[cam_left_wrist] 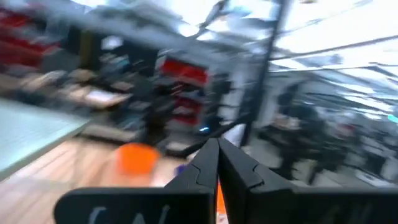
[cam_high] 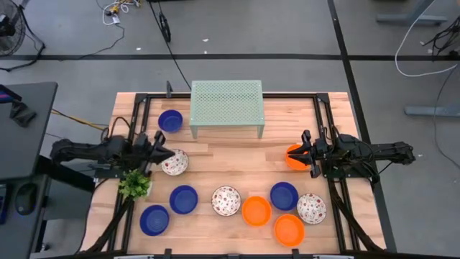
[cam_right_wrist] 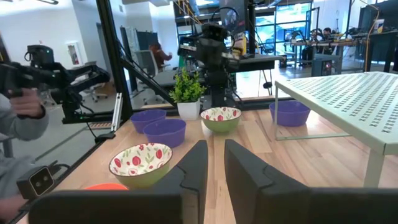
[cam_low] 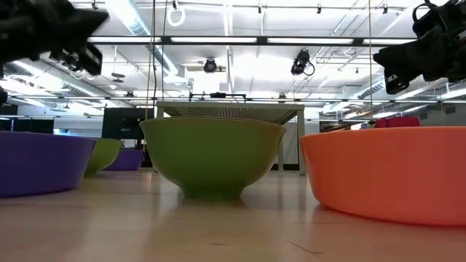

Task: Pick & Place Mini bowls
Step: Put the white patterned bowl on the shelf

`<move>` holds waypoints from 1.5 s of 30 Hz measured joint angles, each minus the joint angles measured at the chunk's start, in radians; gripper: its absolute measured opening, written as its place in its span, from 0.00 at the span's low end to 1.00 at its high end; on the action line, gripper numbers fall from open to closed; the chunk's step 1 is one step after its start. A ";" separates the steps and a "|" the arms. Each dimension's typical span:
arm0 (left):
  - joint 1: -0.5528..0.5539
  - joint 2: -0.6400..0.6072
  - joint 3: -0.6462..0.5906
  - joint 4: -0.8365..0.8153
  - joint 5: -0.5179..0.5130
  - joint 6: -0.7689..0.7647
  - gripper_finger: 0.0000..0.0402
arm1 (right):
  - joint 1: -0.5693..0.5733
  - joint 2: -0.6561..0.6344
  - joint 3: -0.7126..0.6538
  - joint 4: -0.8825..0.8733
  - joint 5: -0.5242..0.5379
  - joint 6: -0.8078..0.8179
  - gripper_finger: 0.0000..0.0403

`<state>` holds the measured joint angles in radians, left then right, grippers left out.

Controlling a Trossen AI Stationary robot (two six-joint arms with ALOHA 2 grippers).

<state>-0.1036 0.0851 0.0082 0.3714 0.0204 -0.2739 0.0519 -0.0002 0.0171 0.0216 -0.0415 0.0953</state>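
The bowls (cam_high: 226,201) on the table (cam_high: 215,158) look light, stiff and slick, best pinched at the rim; left gripper (cam_high: 167,153) shut, right gripper (cam_high: 302,152) slightly open.

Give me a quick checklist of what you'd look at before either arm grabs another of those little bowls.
1. Left gripper empty: ok. It is shut on nothing, beside the speckled bowl.
2. Left gripper opened for a grasp: not ok.
3. Right gripper empty: ok. There is a narrow gap with nothing in it.
4. Right gripper clear of the orange bowl next to it: cannot tell.
5. Other bowls, like the blue bowl, upright and unstacked: ok.
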 joint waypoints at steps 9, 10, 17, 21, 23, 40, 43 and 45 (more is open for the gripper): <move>-0.184 0.340 0.105 0.039 -0.064 0.163 0.03 | 0.000 0.000 0.000 0.000 0.000 0.000 0.15; -0.205 0.392 0.127 0.039 -0.070 0.164 0.03 | 0.000 0.000 0.000 0.000 0.000 0.000 0.15; -0.339 0.802 0.359 -0.046 -0.132 0.150 0.03 | 0.000 0.000 0.000 0.000 0.000 0.000 0.15; -0.393 1.039 0.513 -0.146 -0.196 0.155 0.04 | 0.000 0.000 0.000 0.000 0.000 0.000 0.15; -0.410 1.151 0.587 -0.179 -0.194 0.154 0.07 | 0.000 0.000 0.000 0.000 0.000 0.000 0.15; -0.450 1.758 1.194 -0.631 -0.173 0.260 0.47 | 0.000 0.000 0.000 0.000 0.000 0.000 0.15; -0.445 1.798 1.258 -0.709 -0.173 0.260 0.44 | 0.000 0.000 0.000 0.000 0.000 0.000 0.15; -0.444 1.809 1.276 -0.737 -0.173 0.260 0.41 | 0.000 0.000 0.000 0.000 0.000 0.000 0.15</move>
<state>-0.5476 1.8943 1.2839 -0.3654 -0.1528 -0.0143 0.0517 -0.0002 0.0170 0.0216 -0.0414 0.0956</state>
